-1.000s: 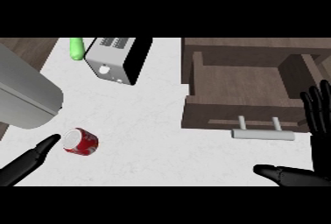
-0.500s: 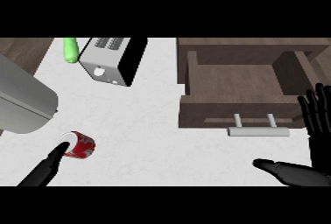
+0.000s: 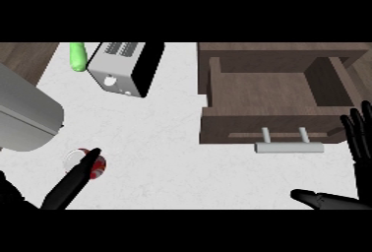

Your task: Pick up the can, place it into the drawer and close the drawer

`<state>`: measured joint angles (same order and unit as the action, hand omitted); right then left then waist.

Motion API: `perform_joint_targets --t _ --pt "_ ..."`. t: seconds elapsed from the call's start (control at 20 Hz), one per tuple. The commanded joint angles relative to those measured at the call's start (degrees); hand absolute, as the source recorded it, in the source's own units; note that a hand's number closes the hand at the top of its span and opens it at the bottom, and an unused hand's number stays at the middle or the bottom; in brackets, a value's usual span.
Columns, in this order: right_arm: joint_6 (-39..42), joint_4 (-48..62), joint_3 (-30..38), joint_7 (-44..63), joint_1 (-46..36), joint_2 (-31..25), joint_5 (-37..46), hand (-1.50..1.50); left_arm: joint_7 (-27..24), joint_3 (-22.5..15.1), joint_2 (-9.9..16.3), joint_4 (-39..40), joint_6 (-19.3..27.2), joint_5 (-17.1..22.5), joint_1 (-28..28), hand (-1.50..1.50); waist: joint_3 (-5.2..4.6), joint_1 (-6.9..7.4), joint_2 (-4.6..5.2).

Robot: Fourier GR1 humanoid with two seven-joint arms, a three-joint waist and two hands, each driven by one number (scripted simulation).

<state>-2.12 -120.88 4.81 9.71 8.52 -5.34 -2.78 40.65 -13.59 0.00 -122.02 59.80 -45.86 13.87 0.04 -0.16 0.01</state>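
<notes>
Since a second ago my left hand (image 3: 73, 184) has slid up to the can (image 3: 87, 164), and its thumb now shows across the can, hovering over it without yet gripping. The can lies on the white counter (image 3: 167, 147) at lower left, well apart from the drawer (image 3: 269, 93), which stands open at upper right. My right hand (image 3: 356, 142) rests open at the right edge, fingers up. To do this well, I judge I should wrap thumb and fingers round the can's middle before lifting, since a round body may roll. The can is red with a pale round end; the drawer is brown wood with a pale bar handle (image 3: 288, 146); a boxy metal toaster (image 3: 127, 66) sits behind.
</notes>
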Motion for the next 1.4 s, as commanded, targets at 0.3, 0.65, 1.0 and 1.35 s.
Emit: perform_joint_targets --t 0.3,0.65,1.0,1.35 --pt "1.76 1.90 4.38 -1.83 -1.13 -0.84 -2.22 -1.50 -3.52 -3.69 0.00 14.08 13.06 5.77 -2.13 -1.50 -0.06 0.10 -0.03" --pt "4.11 0.24 4.73 -2.60 2.25 -0.81 -2.74 -1.50 -11.93 -2.75 0.84 21.12 16.99 16.07 -2.51 -1.50 -0.08 0.08 -0.07" --pt "3.53 -2.16 6.87 0.41 1.62 -0.94 -4.42 -1.50 -23.38 -2.25 4.48 26.67 22.35 32.60 -4.24 -1.50 -0.18 0.22 -0.12" --pt "5.48 -1.42 9.65 0.28 1.80 -2.27 -6.66 -1.50 -37.73 4.11 0.68 30.94 16.32 44.79 -4.70 -1.50 -0.24 0.49 -0.15"
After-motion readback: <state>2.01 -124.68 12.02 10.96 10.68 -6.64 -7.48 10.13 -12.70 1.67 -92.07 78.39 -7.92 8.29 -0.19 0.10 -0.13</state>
